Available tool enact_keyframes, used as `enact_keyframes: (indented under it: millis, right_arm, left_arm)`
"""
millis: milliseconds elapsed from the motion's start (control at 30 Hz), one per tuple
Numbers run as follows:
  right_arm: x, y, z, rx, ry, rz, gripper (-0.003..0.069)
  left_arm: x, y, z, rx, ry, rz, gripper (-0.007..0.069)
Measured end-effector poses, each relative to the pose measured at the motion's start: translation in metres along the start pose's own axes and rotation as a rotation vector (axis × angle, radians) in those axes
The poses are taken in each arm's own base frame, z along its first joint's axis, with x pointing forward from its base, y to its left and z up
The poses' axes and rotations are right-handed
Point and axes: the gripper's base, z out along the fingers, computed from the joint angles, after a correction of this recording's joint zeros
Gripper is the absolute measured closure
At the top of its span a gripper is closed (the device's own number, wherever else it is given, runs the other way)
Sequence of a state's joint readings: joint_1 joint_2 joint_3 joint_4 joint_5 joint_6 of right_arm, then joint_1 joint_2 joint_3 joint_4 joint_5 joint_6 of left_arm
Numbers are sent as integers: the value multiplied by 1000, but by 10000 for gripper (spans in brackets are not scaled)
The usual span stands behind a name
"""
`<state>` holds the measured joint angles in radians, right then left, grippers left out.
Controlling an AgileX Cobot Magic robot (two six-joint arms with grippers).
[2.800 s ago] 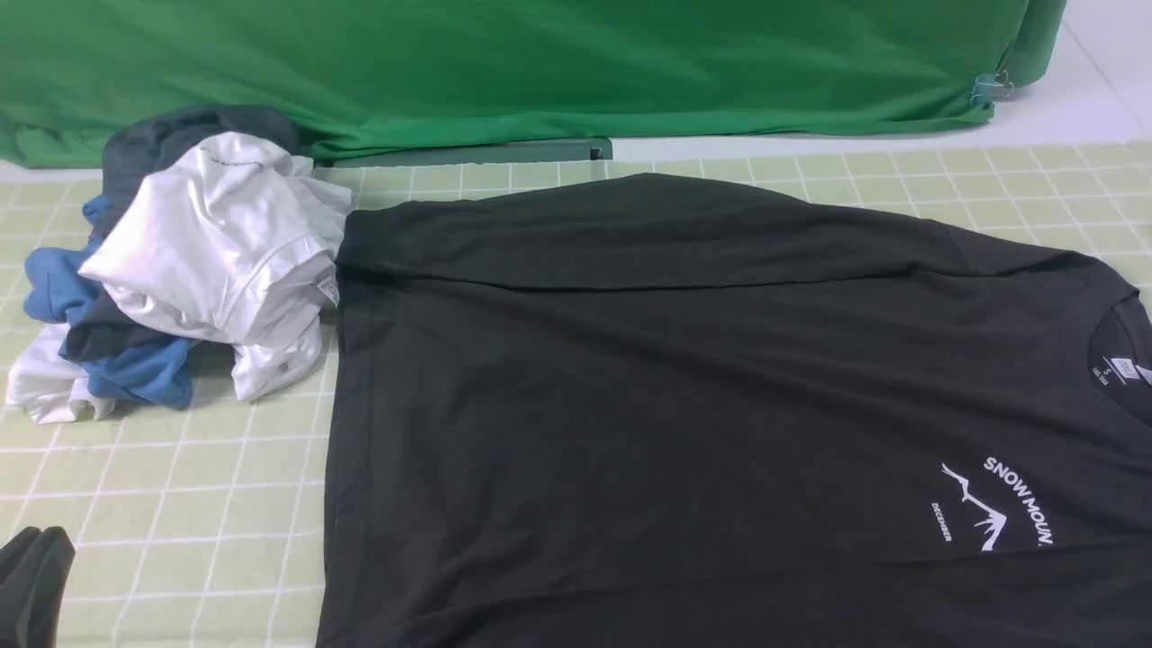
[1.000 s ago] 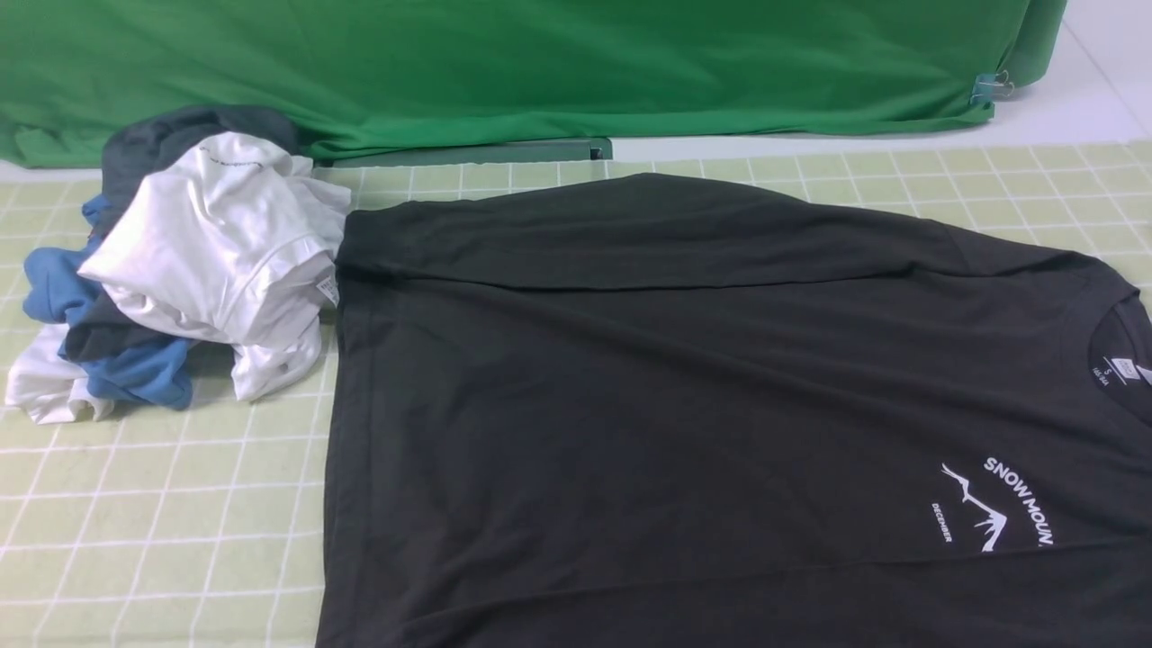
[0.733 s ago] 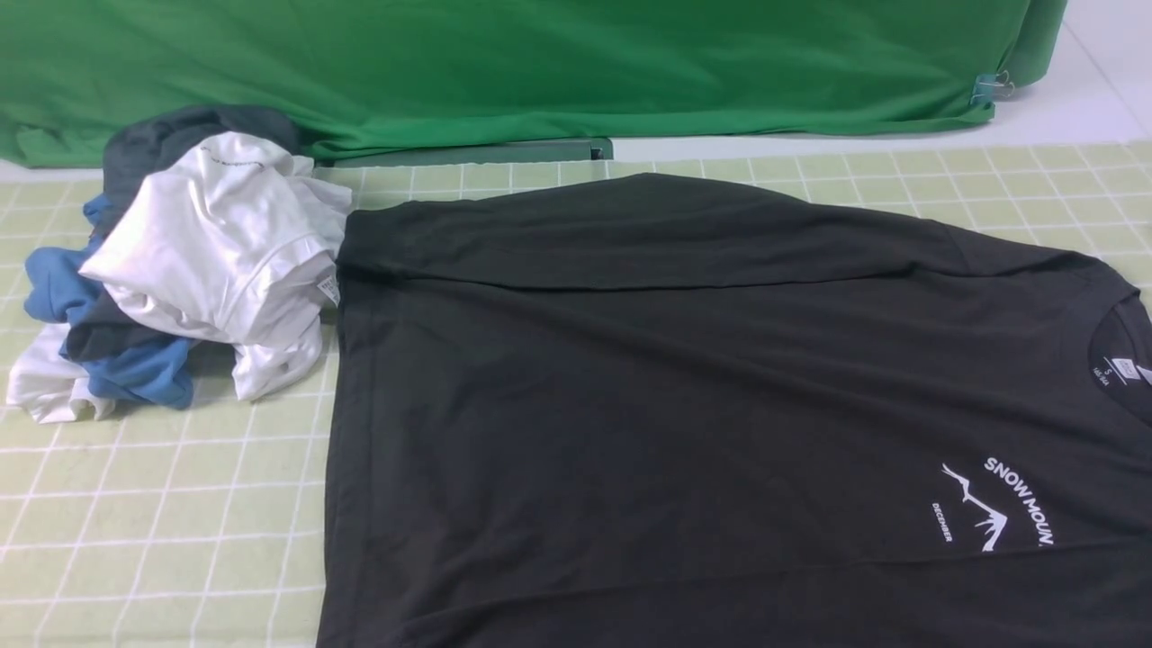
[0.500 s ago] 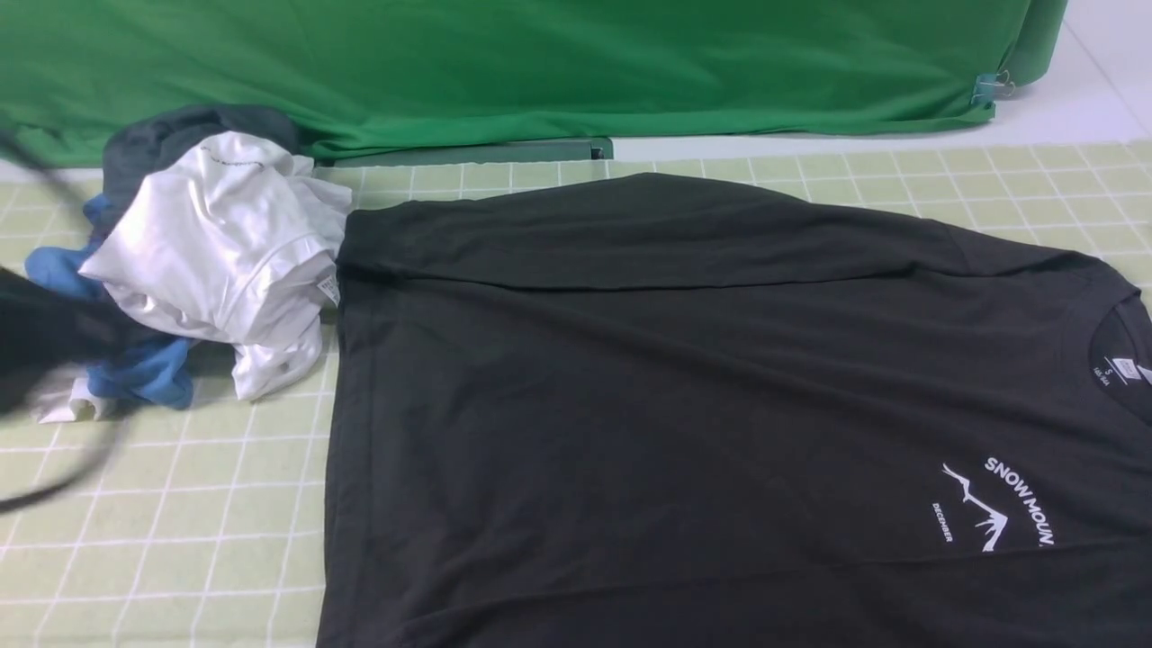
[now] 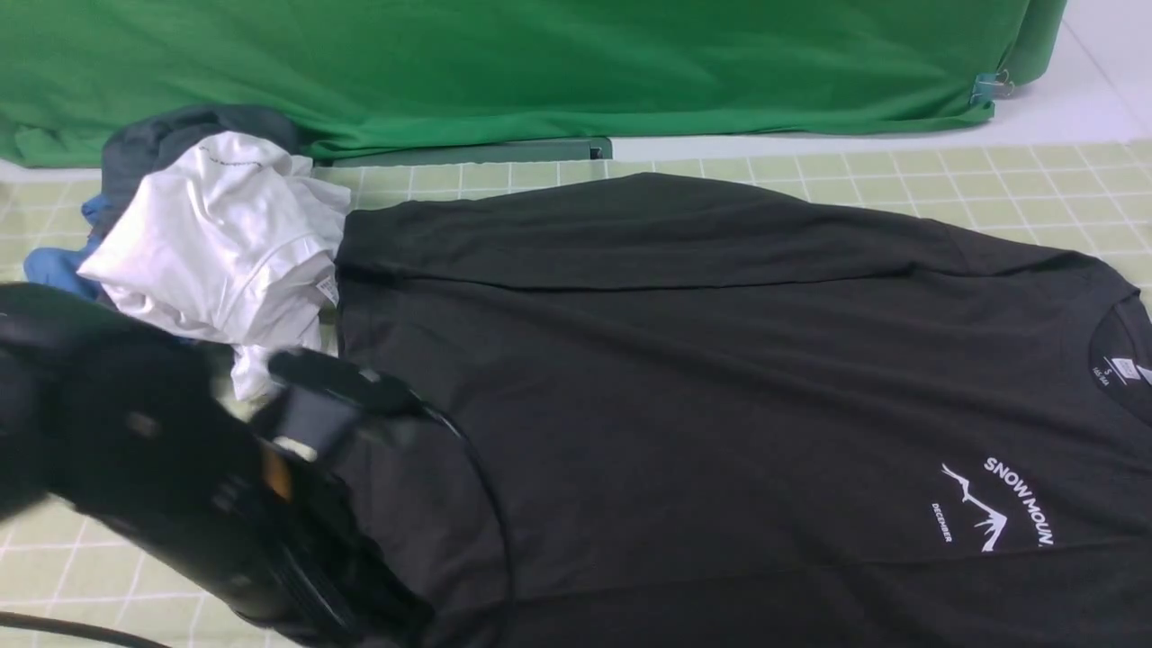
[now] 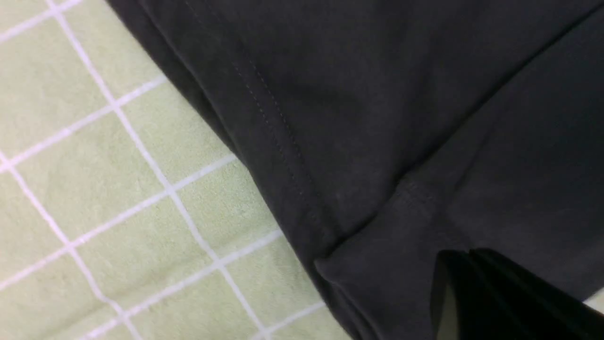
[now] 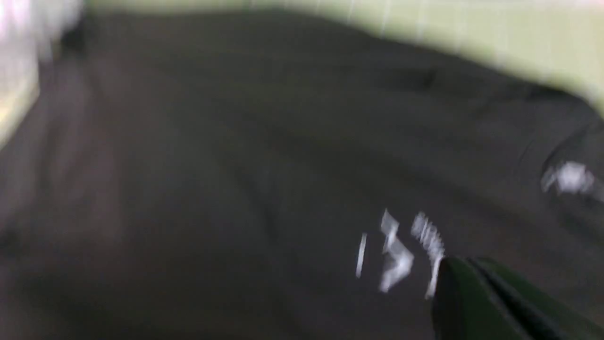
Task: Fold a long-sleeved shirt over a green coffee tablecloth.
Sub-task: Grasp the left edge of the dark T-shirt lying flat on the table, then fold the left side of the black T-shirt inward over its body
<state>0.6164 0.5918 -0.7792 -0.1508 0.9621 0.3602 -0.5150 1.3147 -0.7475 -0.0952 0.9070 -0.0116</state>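
The black long-sleeved shirt (image 5: 720,360) lies spread flat on the green coffee tablecloth (image 5: 990,180), with its white mountain print (image 5: 990,504) and neck label at the right. My left arm (image 5: 180,468), blurred, reaches over the shirt's near left corner. In the left wrist view the left gripper (image 6: 465,257) is shut, empty, just above the hem corner of the shirt (image 6: 377,118) beside the gridded tablecloth (image 6: 118,189). The blurred right wrist view has the right gripper (image 7: 465,267) shut, empty, above the shirt (image 7: 236,165) near its print (image 7: 401,255). The right arm does not show in the front view.
A heap of white, blue and dark grey garments (image 5: 216,243) sits at the back left, touching the shirt's far left corner. Plain bright green fabric (image 5: 540,63) hangs along the back, held by a clip (image 5: 990,87). A black cable (image 5: 490,504) loops from my left arm.
My left arm has swung in from the left edge of the front view and now covers the shirt's near left corner. The shirt and the garment heap have not moved.
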Motion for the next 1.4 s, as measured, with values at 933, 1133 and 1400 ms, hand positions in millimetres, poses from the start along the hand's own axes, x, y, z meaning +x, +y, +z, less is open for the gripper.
enact_keyframes:
  millis: [933, 1133, 1400]
  right_arm:
    - [-8, 35, 21, -170, 37, -161, 650]
    - [-8, 35, 21, -170, 37, -161, 649]
    - [-8, 35, 21, -171, 34, -160, 645]
  left_arm:
    - [-18, -10, 65, -50, 114, 74, 170]
    - [-17, -10, 70, -38, 149, 58, 354]
    - [-10, -14, 56, 2, 177, 63, 591]
